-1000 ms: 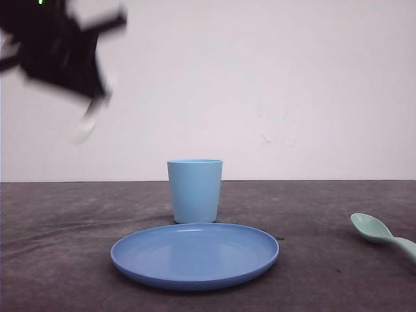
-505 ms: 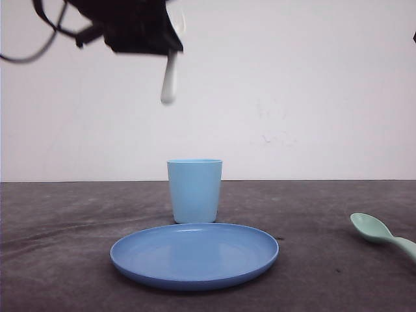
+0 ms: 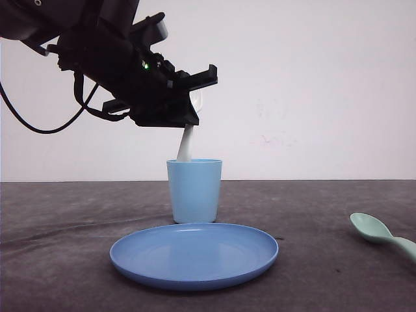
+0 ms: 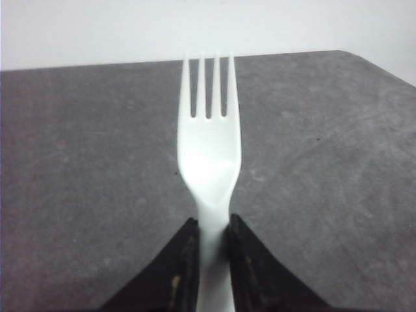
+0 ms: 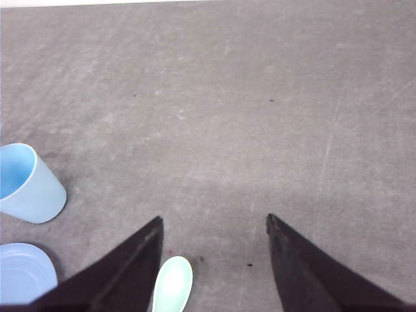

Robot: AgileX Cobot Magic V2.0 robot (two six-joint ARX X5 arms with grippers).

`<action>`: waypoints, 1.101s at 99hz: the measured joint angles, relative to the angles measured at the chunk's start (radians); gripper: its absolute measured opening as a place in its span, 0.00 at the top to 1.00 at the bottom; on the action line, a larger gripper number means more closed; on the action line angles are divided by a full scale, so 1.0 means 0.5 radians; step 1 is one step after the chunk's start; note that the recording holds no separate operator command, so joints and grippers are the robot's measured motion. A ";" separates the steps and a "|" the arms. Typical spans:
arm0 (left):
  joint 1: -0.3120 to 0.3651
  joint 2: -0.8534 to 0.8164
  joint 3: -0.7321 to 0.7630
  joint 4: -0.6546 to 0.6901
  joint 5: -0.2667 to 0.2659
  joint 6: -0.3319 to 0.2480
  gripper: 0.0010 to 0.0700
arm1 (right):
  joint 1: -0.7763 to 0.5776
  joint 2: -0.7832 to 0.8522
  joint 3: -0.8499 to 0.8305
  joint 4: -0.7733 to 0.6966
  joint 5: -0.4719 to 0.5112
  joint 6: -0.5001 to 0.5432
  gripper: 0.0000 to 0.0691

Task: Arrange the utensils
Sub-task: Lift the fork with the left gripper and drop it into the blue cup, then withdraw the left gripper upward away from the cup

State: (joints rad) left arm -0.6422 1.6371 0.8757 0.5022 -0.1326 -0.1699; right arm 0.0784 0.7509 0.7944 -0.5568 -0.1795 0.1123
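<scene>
On the left of the front view, the robot's left hand [image 3: 188, 123] hangs above the light blue plastic cup [image 3: 194, 190], clenched on the handle of the small white four-tined plastic fork [image 4: 209, 162]. The left wrist view shows the two dark fingers [image 4: 182, 260] pressed against either side of the fork's neck, tines pointing away from the hand. In the front view the fork's handle slants down out of the hand, and its lower end meets the cup's rim line; whether that tip is already inside the cup or just behind the rim is hard to tell from this angle.

The cup stands upright on the dark grey counter [image 3: 65, 247], just behind the round blue plastic plate [image 3: 194, 253], which lies flat nearer the camera.

Further right, well apart from the plate, the pale mint-green plastic spoon [image 3: 380, 234] lies on the counter with its oval bowl facing up and its handle running off the right edge of the front view.

In the right wrist view the right hand [image 5: 214, 224] is released, its two dark fingers spread wide above the counter, with the spoon's bowl lying just inside one finger and not touching it.
</scene>
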 joint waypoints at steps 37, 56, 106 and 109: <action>-0.028 0.000 0.000 0.006 0.000 -0.012 0.69 | 0.014 0.079 0.003 -0.060 -0.002 0.000 0.55; -0.046 -0.108 -0.005 -0.166 0.000 -0.012 0.68 | 0.104 0.135 0.003 -0.175 -0.006 0.048 0.55; -0.047 -1.176 -0.005 -1.247 0.000 -0.012 0.68 | 0.691 0.498 -0.011 -0.572 0.283 0.430 0.55; -0.047 -1.225 -0.005 -1.305 0.000 -0.014 0.68 | 0.726 0.526 -0.024 -0.536 0.301 0.461 0.55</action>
State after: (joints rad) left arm -0.6655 1.0248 0.8730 -0.1501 -0.1326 -0.1768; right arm 0.4412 1.0138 0.7822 -0.8249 -0.0288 0.3428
